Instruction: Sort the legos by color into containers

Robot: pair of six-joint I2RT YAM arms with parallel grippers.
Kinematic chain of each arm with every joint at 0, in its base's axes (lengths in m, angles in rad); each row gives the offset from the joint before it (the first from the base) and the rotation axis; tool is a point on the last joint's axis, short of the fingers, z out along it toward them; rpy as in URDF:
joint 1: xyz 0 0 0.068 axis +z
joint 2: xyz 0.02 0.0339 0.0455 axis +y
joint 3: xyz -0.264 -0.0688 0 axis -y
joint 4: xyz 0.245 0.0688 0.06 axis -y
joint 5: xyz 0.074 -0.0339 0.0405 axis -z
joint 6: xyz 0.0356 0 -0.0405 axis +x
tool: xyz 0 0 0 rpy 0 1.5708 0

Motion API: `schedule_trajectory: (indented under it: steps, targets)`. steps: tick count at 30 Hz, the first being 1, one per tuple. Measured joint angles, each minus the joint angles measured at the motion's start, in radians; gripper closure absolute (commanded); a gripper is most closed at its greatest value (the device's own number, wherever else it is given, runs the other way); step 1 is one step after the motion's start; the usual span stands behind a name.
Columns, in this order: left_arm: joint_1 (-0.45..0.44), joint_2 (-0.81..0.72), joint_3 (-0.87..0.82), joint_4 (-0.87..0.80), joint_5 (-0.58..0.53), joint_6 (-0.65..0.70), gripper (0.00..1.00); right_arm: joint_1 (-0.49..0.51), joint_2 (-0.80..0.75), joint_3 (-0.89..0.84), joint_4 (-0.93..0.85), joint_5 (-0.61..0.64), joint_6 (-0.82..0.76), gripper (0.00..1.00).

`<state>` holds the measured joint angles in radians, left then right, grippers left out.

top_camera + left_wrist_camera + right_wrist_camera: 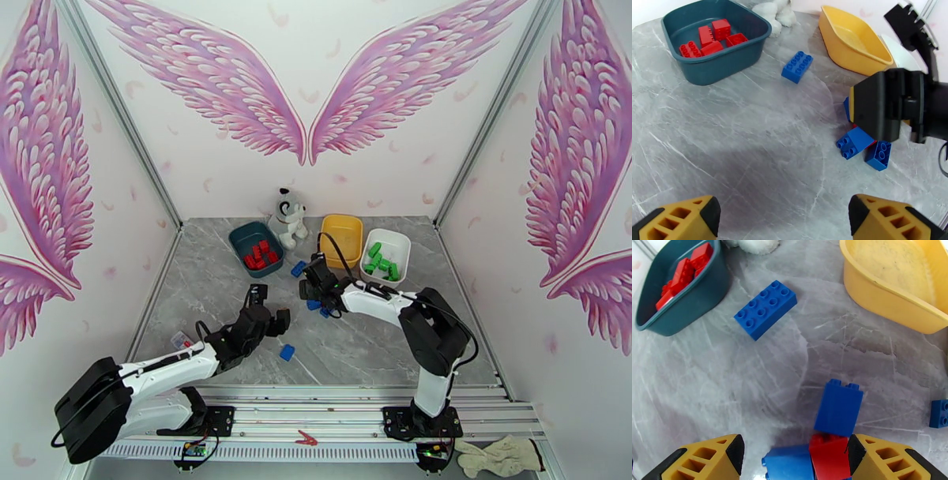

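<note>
so far the sorting looks well along: the teal tub holds the red bricks, the white tub holds the green bricks, and the yellow tub between them is empty, which we take to be kept for blue. the plush dog sits behind the tubs and is no part of the job.

what remains lies loose on the surface. a long blue brick rests alone between the teal and yellow tubs. another blue brick lies just beside the left jaws. a small heap sits near the yellow tub, blue pieces with a red brick wedged among them.

the right jaws are down over that heap and spread. the red brick touches one finger, while the other finger stands apart from the nearest blue piece, so nothing is pinched yet. we judge the red one is the target, since it is the stray colour there. the crowding blue pieces could get dragged along with it.

the left jaws hang spread and empty above bare surface, likely placed there to keep out of the right arm and its way.
</note>
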<state>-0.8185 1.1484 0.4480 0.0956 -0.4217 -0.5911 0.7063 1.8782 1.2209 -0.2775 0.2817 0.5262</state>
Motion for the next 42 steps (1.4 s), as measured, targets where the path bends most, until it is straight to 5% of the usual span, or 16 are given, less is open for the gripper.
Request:
schedule_trajectory:
  steps: [17, 42]
  targets:
    - [-0.001, 0.006, -0.057, 0.072, -0.039, -0.042, 0.07, -0.039, 0.09, 0.001, 0.001, 0.015, 0.022, 0.29]
    - [0.005, 0.105, -0.051, 0.142, 0.003, -0.048, 0.07, -0.036, -0.003, -0.107, 0.047, -0.031, 0.007, 0.63]
